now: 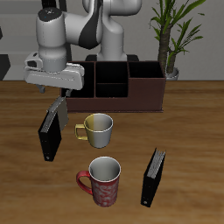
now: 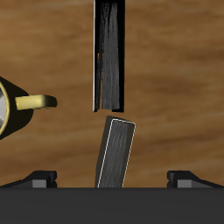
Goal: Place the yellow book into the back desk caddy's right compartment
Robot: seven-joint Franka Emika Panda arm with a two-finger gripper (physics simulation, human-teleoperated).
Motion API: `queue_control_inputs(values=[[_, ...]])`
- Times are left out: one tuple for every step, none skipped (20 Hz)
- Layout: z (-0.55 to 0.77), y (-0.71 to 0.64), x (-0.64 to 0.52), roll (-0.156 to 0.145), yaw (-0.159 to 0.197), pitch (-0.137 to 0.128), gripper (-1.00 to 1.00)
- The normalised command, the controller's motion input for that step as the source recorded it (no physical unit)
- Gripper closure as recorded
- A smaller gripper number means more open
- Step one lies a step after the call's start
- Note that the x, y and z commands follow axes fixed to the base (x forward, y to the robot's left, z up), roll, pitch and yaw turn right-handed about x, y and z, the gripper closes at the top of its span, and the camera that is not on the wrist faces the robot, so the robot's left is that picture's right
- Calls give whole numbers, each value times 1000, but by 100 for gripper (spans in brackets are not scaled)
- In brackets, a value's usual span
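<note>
Nearest the table's front edge point(image 1: 197, 131): one black book point(image 1: 153, 176), standing on edge, with bare wood all round it; just beside it a red patterned mug point(image 1: 103, 181), upright, apart from the book. Farther back: a pale mug with a yellow handle point(image 1: 98, 129), upright, open wood between it and the red mug. Beside that mug: a second black book point(image 1: 49, 137), on edge, page edges uppermost. Item of the task: the yellow book point(image 1: 57, 111), thin hardback, dull greyish-tan cover with a pale edge, tilted, its lower end at the far end of the second black book; whether the two touch cannot be told. In the wrist view, the yellow book point(image 2: 115, 153) sits end to end with the black one point(image 2: 109, 57). Directly above it: the gripper point(image 1: 59, 94), fingers point(image 2: 42, 179) spread wide, well clear of the cover on both sides, gripping nothing. Behind, across a clear strip of table: the back desk caddy point(image 1: 127, 98), long and low, dark cubbies at one end, the right compartment point(image 1: 146, 81) large, undivided, reddish-walled, with nothing visible in it. Farthest: a potted plant point(image 1: 171, 35).
</note>
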Motion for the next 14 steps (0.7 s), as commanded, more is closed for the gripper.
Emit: queue_control_inputs(values=[[-236, 126, 23, 33, -10, 2, -100], [-223, 14, 18, -42, 15, -6, -100], [-115, 76, -40, -25, 11, -61, -100], [-261, -19, 73, 53, -33, 7, -100], [-234, -64, 17, -54, -16, -2, -100], [-295, 58, -55, -28, 81, -44, -100], [-140, 69, -98, 14, 186, -73, -100], [-288, -95, 83, 39, -101, 12, -100], [-157, -135, -104, -54, 49, -42, -100], [-175, -61, 1, -29, 37, -8, -100], [-129, -72, -40, -25, 20, -45, -100], [-98, -166, -48, -43, 2, -37, -100], [-67, -239, -117, -13, -71, -62, -100], [-72, -143, 0, -54, -49, -16, -100]])
